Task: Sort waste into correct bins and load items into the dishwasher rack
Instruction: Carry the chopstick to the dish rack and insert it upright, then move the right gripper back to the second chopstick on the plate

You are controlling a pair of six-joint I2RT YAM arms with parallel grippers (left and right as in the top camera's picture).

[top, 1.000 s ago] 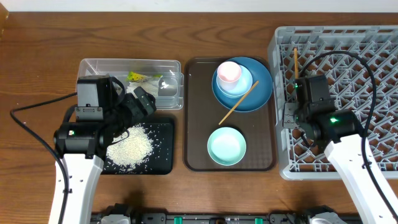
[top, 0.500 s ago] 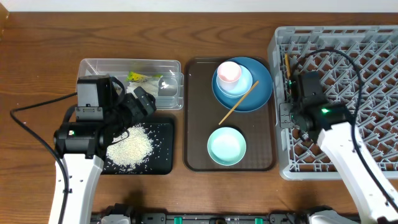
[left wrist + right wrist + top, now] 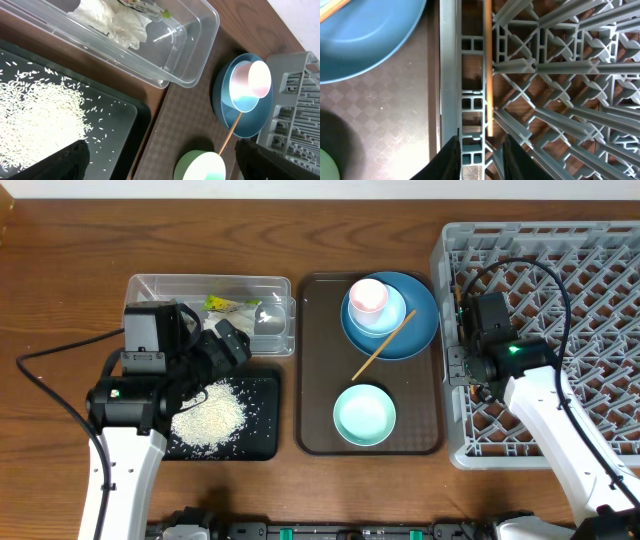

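Parted a little, the right gripper (image 3: pixel 481 142) is held over the left wall of the grey dishwasher rack (image 3: pixel 560 240), which is placed at 3 o'clock on the table (image 3: pixel 60 260); nothing is clamped between its fingers. One wooden chopstick (image 3: pixel 488 75) is laid along that wall inside the rack, its near end seen just ahead of the gap between the fingers. The left gripper (image 3: pixel 160 144) is spread wide and empty by the 12 o'clock edge of the black tray (image 3: pixel 262 442), on which the rice (image 3: pixel 208 418) is heaped. At 10 o'clock the clear tub (image 3: pixel 140 285) is set, with the tissue (image 3: pixel 120 22) and the snack wrapper (image 3: pixel 220 304) inside it. On the brown serving tray (image 3: pixel 315 380) at the centre, the blue plate (image 3: pixel 415 330) is found toward 12 o'clock, with the pale-blue bowl (image 3: pixel 388 320) and the pink cup (image 3: pixel 368 296) stacked on it. A second chopstick (image 3: pixel 383 346) is propped across the plate's rim, and the mint-green bowl (image 3: pixel 364 416) is set toward 6 o'clock.
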